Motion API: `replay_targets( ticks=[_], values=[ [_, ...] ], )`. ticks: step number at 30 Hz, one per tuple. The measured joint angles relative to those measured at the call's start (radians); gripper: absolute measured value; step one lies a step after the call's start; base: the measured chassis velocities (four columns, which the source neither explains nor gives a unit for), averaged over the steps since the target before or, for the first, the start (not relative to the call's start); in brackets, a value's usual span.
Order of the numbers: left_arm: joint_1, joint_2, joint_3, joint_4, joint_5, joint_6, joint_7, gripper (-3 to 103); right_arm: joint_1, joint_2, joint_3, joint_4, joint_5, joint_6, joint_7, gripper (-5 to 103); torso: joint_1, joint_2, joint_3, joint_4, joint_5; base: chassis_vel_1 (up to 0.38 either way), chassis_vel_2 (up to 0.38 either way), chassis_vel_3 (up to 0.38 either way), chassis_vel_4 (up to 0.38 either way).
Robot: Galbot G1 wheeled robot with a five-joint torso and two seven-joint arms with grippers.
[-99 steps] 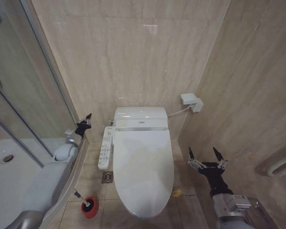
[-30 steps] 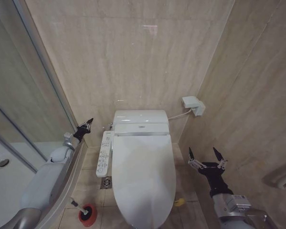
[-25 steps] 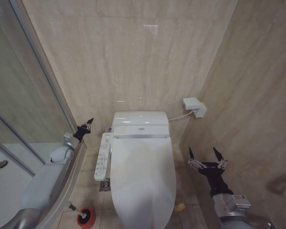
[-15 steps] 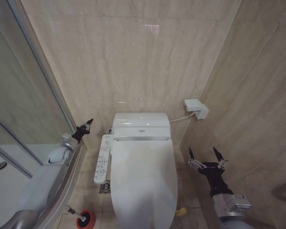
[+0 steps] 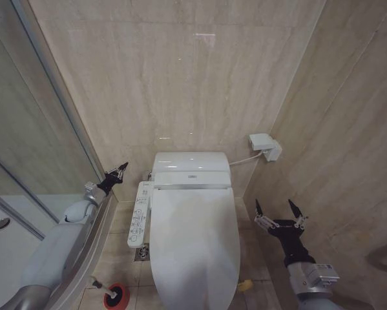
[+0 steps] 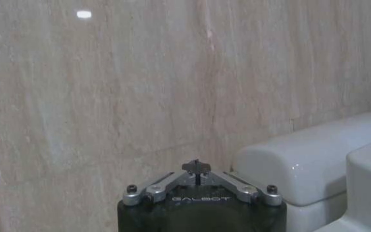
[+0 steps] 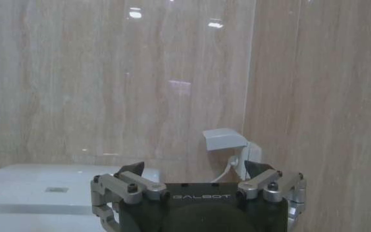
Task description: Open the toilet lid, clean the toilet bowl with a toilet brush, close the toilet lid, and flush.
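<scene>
Beige veined marble-look wall tiles (image 5: 180, 84) far and right, glossy with ceiling-light glare. Glass shower screen (image 5: 25, 129) left. White plastic socket box (image 5: 265, 146) far right. Beige floor tiles (image 5: 119, 252).

Beige tiled bathroom floor with the things that stand on it

The beige stone-tile floor (image 5: 115, 258) carries the white ceramic smart toilet, its glossy white plastic toilet lid (image 5: 193, 245) lying closed, in the middle against the back wall. Left of the toilet, a small square metal floor drain (image 5: 139, 253) is set in the tiles. Near the lower left edge stands the short round red holder cup with the toilet brush (image 5: 114, 295) in it. A small yellow object (image 5: 245, 285) lies on the floor just right of the toilet.
</scene>
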Motion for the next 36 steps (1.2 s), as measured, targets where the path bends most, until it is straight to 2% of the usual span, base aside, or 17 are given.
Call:
replay_targets(
  ticks=[21,28,31,33,36],
  values=[
    [0.001,-0.01,-0.003,0.003,0.0,-0.005,0.007,0,0.0,0.0,0.0,0.0,0.0,0.0,0.0,100,0.0,0.0,0.0,0.0001,0.0,0.0,0.0,0.0,0.0],
    [-0.009,0.019,0.032,0.048,0.002,-0.048,0.089,0,0.0,0.0,0.0,0.0,0.0,0.0,0.0,100,0.0,0.0,0.0,0.0,-0.0001,0.0,0.0,0.0,0.0],
    [-0.027,0.036,0.066,0.092,0.004,-0.088,0.164,0,0.0,0.0,0.0,0.0,0.0,0.0,0.0,100,0.0,0.0,0.0,0.0001,-0.0001,0.0,0.0,0.0,0.0],
    [-0.032,0.038,0.074,0.102,0.005,-0.098,0.18,0,0.0,0.0,0.0,0.0,0.0,0.0,0.0,100,0.0,0.0,0.0,0.0,-0.0001,0.0,0.0,0.0,0.0],
    [-0.063,0.041,0.105,0.139,0.012,-0.133,0.239,0,0.0,0.0,0.0,0.0,0.0,0.0,0.0,100,0.0,0.0,0.0,-0.0002,-0.0001,0.0,0.0,0.0,0.0]
  ],
)
